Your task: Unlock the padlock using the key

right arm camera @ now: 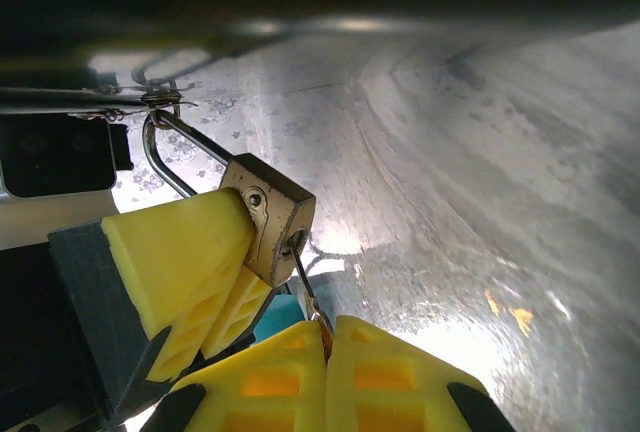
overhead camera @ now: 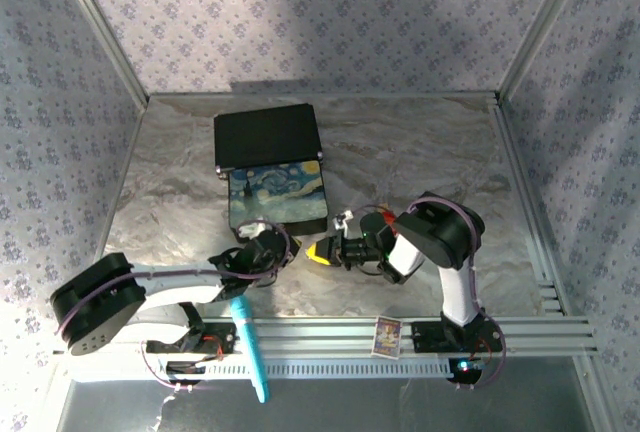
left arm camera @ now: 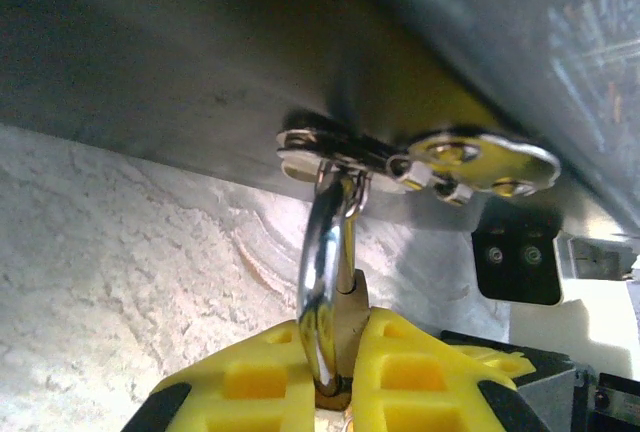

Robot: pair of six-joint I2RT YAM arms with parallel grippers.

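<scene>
Key (right arm camera: 304, 280) at the keyhole, both grippers clamped.
Nearest in the right wrist view, the right gripper (right arm camera: 328, 340) pinches the key between closed pads, holding its thin shaft lined up into the padlock (right arm camera: 268, 214). The left gripper (left arm camera: 335, 357) is clamped on the brass body, probably to stop it swinging during a turn. Beyond, the shackle (left arm camera: 325, 262) hangs through the latch (left arm camera: 330, 152) of the box (overhead camera: 268, 167).
</scene>
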